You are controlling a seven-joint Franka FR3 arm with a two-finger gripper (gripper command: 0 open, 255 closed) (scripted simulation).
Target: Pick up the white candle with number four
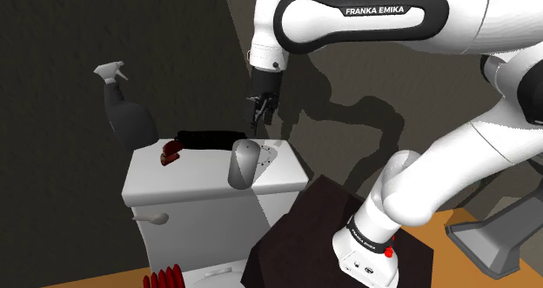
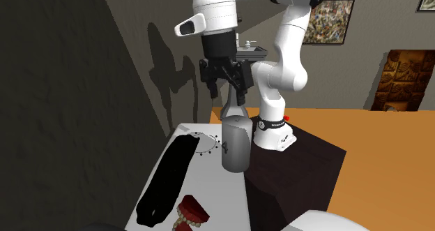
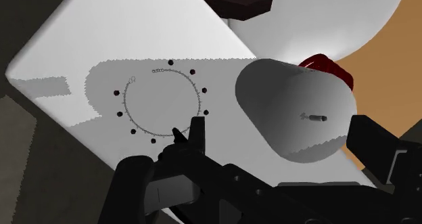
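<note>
The candle (image 1: 244,163) is a plain grey-white cylinder standing on the white toilet tank lid (image 1: 191,180), near the lid's front edge in the shoulder view. I see no number on it. In the wrist view the candle (image 3: 294,107) shows its flat top and small wick. My gripper (image 1: 261,114) hangs open above the lid, a little higher than the candle and not touching it. In the second exterior view the gripper (image 2: 226,91) is straight above the candle (image 2: 235,144). The wrist view has the gripper (image 3: 280,138) with its fingers (image 3: 196,131) spread wide.
A beaded bracelet (image 3: 162,97) lies on the lid beside the candle. Farther along are a long black object (image 1: 209,140) and a red set of teeth (image 1: 170,153). A dark spray bottle (image 1: 126,108) stands at the left end of the tank. My dark stand (image 1: 305,234) adjoins the toilet.
</note>
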